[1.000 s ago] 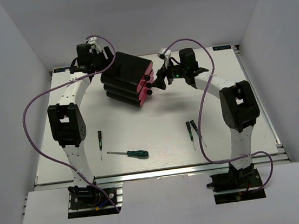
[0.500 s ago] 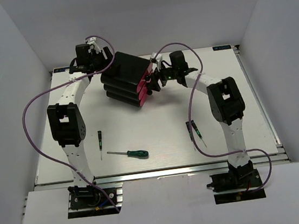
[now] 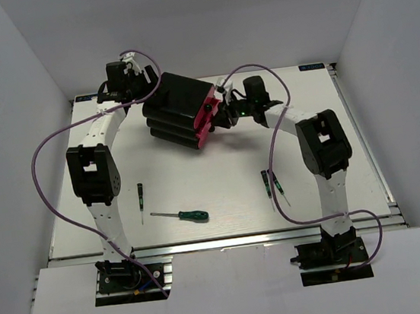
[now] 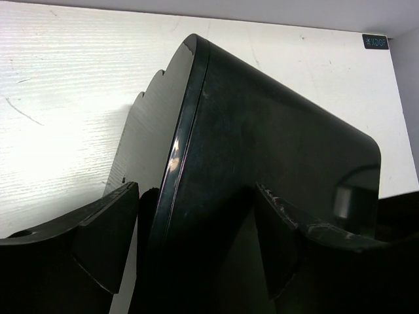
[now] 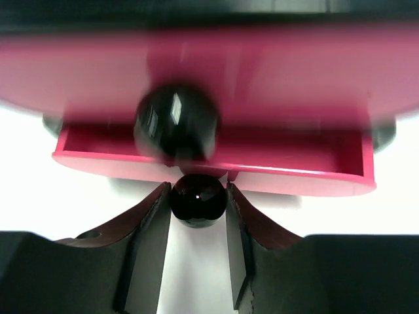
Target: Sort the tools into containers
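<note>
The black box (image 3: 177, 103) with pink drawers (image 3: 207, 119) stands at the back middle. My right gripper (image 3: 219, 117) is shut on a black round knob (image 5: 198, 196) of a pink drawer (image 5: 216, 167) that is pulled out a little, below another drawer's blurred knob (image 5: 175, 121). My left gripper (image 3: 149, 94) straddles the box's rear corner (image 4: 262, 163), jaws wide and on it. A green-handled screwdriver (image 3: 185, 216) lies near the front. One black precision screwdriver (image 3: 140, 200) lies at the left and two (image 3: 271, 184) at the right. The wrench is out of view.
The white table (image 3: 218, 163) ends at a metal rail along its front. Purple cables loop over both arms and over the table's left and right parts. Grey walls close in the sides and back.
My right gripper moved down at the drawer fronts and shut on a knob. The drawer has come out a little and the box front has shifted slightly. The left arm stayed put.
</note>
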Tool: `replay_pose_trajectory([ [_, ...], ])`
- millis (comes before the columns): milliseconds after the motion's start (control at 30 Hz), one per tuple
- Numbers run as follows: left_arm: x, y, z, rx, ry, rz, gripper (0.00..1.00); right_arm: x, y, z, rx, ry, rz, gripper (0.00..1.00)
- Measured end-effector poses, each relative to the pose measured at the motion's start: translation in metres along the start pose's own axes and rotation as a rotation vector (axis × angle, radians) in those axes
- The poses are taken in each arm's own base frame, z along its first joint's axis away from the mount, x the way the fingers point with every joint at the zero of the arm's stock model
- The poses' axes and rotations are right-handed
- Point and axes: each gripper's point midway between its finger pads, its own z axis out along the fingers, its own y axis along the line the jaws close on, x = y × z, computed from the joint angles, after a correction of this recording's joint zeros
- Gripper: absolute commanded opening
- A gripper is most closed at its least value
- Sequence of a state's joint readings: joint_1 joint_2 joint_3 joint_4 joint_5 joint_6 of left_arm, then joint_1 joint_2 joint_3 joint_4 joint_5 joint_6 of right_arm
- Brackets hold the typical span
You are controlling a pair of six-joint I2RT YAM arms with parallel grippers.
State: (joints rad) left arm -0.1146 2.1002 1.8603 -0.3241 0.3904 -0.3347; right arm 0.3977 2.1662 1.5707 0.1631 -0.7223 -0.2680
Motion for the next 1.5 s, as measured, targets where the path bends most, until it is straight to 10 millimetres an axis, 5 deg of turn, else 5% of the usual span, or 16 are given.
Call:
replay_pose_trajectory([
  [300,-0.001,0.0,0.001,-0.005,0.011,-0.004,0.79,0.033,0.016,-0.067,0.053,0.039,0.038,0.42],
  [600,-0.002,0.003,0.0,-0.009,0.014,-0.01,0.79,0.041,0.019,-0.081,0.076,0.059,0.03,0.44],
  [667,-0.002,0.004,0.0,-0.01,0.014,-0.015,0.8,0.041,0.018,-0.082,0.08,0.063,0.031,0.5],
  [800,-0.002,0.008,-0.002,-0.016,0.016,-0.024,0.82,0.045,0.017,-0.088,0.091,0.077,0.04,0.79],
  [1100,-0.008,0.025,-0.016,-0.146,0.009,-0.058,0.84,0.032,0.035,-0.113,0.098,0.078,-0.005,0.89],
  [1267,-0.008,0.043,-0.043,-0.298,0.0,-0.103,0.84,0.018,0.066,-0.142,0.08,0.063,-0.16,0.89],
  [1367,0.005,0.048,-0.076,-0.396,-0.004,-0.147,0.79,0.026,0.113,-0.162,0.042,0.036,-0.324,0.87],
  [1433,0.019,0.046,-0.108,-0.445,-0.015,-0.181,0.71,0.029,0.152,-0.161,-0.044,0.018,-0.433,0.72],
  [1467,0.024,0.043,-0.125,-0.461,-0.026,-0.197,0.66,0.029,0.174,-0.155,-0.12,0.013,-0.47,0.47],
  [1500,0.028,0.039,-0.141,-0.467,-0.045,-0.213,0.58,0.03,0.193,-0.148,-0.187,0.012,-0.5,0.39],
])
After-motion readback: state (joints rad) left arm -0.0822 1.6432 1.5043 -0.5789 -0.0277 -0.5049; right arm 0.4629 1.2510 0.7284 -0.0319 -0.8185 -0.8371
